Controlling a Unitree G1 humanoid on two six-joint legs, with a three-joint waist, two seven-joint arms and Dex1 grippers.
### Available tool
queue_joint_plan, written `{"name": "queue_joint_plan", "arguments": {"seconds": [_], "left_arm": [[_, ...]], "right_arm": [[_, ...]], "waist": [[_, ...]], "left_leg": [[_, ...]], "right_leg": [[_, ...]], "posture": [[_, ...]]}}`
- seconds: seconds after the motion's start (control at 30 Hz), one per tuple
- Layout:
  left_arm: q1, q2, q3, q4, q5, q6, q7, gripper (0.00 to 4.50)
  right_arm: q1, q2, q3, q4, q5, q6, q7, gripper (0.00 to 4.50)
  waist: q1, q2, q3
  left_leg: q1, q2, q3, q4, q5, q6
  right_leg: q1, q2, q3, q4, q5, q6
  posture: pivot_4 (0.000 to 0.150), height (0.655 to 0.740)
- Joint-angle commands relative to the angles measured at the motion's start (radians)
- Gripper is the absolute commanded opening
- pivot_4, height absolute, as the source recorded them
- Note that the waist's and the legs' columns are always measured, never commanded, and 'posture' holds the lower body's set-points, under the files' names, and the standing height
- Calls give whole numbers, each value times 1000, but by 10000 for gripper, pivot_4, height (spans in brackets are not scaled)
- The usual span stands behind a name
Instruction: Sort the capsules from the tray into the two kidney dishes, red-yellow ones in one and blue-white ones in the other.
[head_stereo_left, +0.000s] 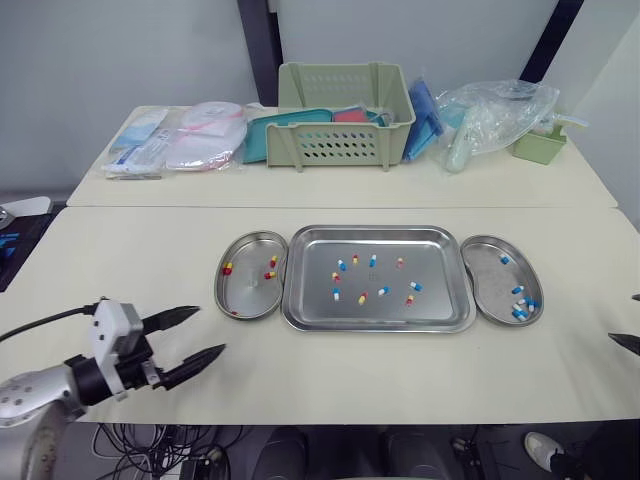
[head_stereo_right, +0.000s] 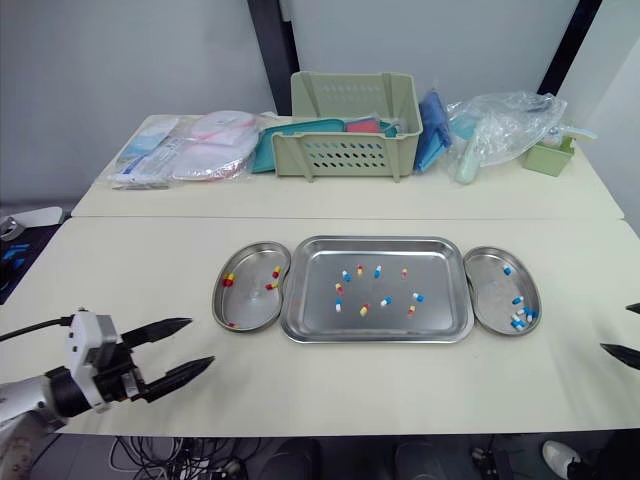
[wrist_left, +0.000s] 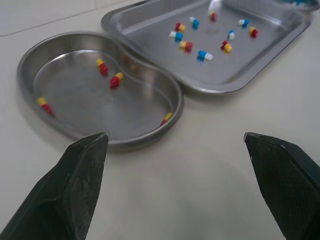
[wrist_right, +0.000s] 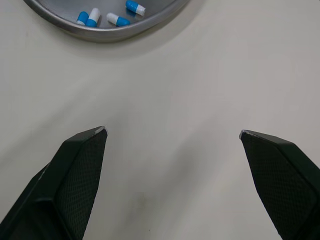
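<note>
A steel tray (head_stereo_left: 376, 313) in the middle of the table holds several red-yellow capsules (head_stereo_left: 361, 299) and blue-white capsules (head_stereo_left: 342, 265). The left kidney dish (head_stereo_left: 250, 293) holds several red-yellow capsules (head_stereo_left: 227, 268). The right kidney dish (head_stereo_left: 489, 280) holds several blue-white capsules (head_stereo_left: 520, 307). My left gripper (head_stereo_left: 199, 336) hovers open near the front left edge, short of the left dish (wrist_left: 75, 80), with nothing held. My right gripper (wrist_right: 172, 134) stands open over bare table just to the right of the right dish (wrist_right: 107, 31); its fingertips (head_stereo_left: 624, 341) show at the right edge.
On the back table stand a green basket (head_stereo_left: 345, 128), packaged supplies (head_stereo_left: 180, 140), a clear plastic bag (head_stereo_left: 495, 118) and a small green box (head_stereo_left: 540, 146). A seam (head_stereo_left: 340, 208) runs between the two tables. Cables (head_stereo_left: 150, 440) lie below the front edge.
</note>
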Motion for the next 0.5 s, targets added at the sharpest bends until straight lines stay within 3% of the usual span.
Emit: {"name": "queue_joint_plan", "arguments": {"seconds": [0.03,0.33,0.5], "left_arm": [[8,-43,-53,-76,-39,-34,-5,45000],[15,-163,-137,-81,-4,-171,37,45000],[30,-170,-154,-83,-5,-188,52,45000]], "right_arm": [[66,12,-84,-87,27,32,5,44759],[299,129,-267,-416,70,192,-9,44759],[436,199,-320,-789,199,422,6,44759]], "waist": [[1,0,0],[7,0,0],[9,1,0]], "left_leg": [[0,0,0,0,0,0],[0,0,0,0,0,0],[0,0,-1,0,0,0]], "right_leg": [[0,0,0,0,0,0],[1,0,0,0,0,0],[1,0,0,0,0,0]], "posture": [[1500,7400],[1500,7400],[1500,7400]]}}
